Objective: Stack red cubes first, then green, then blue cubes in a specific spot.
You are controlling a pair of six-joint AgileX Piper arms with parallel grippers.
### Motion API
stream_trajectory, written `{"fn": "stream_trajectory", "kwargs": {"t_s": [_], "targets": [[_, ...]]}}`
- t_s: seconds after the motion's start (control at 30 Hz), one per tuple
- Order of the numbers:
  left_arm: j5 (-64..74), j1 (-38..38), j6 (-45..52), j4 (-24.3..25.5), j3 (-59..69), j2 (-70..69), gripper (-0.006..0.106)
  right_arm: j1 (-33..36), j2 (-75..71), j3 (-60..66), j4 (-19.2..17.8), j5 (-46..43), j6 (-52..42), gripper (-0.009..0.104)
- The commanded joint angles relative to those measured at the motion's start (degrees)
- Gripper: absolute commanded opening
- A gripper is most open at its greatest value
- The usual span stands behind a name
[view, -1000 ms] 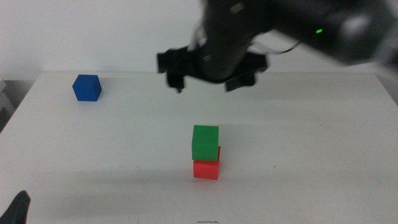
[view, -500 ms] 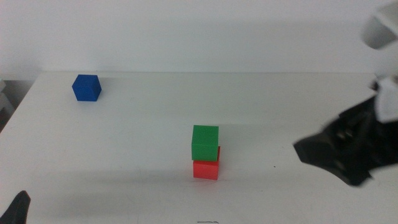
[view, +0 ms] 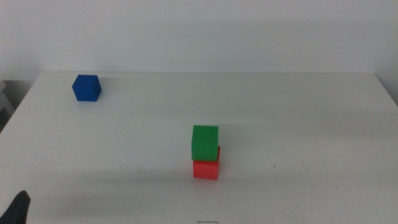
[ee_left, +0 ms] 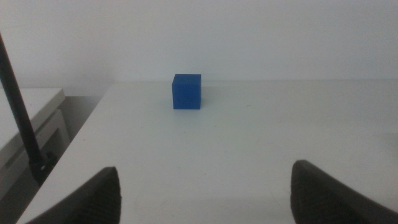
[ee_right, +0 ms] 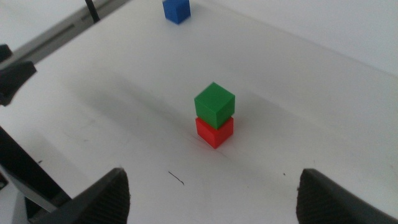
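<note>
The green cube (view: 205, 142) sits on the red cube (view: 206, 169) near the middle of the white table, slightly askew. The blue cube (view: 86, 88) stands alone at the far left. In the middle view only a dark tip of my left gripper (view: 18, 208) shows, at the bottom left corner. Seen from the left wrist, the left gripper (ee_left: 205, 199) is open and low over the table, with the blue cube (ee_left: 186, 91) well ahead of it. My right gripper (ee_right: 214, 199) is open and empty, high and back from the green cube (ee_right: 215, 104) and red cube (ee_right: 214, 131).
The table's left edge (ee_left: 74, 143) drops off beside a black pole (ee_left: 18, 118) and a low white shelf (ee_left: 28, 118). A white wall rises behind the table's far edge (view: 205, 73). The blue cube (ee_right: 176, 9) also shows far off in the right wrist view.
The right arm has pulled away from above the stack, swung to the right and left the middle view. All three cubes stay where they were.
</note>
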Motion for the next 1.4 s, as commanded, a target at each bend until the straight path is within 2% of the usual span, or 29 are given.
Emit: {"fn": "stream_trajectory", "kwargs": {"t_s": [0.0,0.27,0.63,0.87,0.97,1.37], "targets": [[-4.4,-0.1,-0.7,-0.2,-0.2,-1.0,0.094,-0.5,-1.1,-1.3,0.3,-3.2,-1.8,0.074],[-4.4,-0.1,-0.7,-0.2,-0.2,-1.0,0.094,-0.3,-1.9,-1.3,0.9,-3.5,-4.0,0.074],[-4.4,-0.1,-0.7,-0.2,-0.2,-1.0,0.094,-0.3,-1.9,-1.3,-2.6,-3.5,-4.0,0.074],[-4.3,-0.1,-0.7,-0.2,-0.2,-0.9,0.094,-0.3,-1.9,-1.3,-2.7,-3.5,-4.0,0.074],[-2.8,-0.1,-1.1,-1.1,-7.2,10.3,0.094,-0.3,-1.9,-1.3,-2.5,-3.5,-4.0,0.074],[21.1,-0.1,1.1,0.0,-48.0,52.8,0.094,-0.3,-1.9,-1.3,-2.8,-3.5,-4.0,0.074]]}}
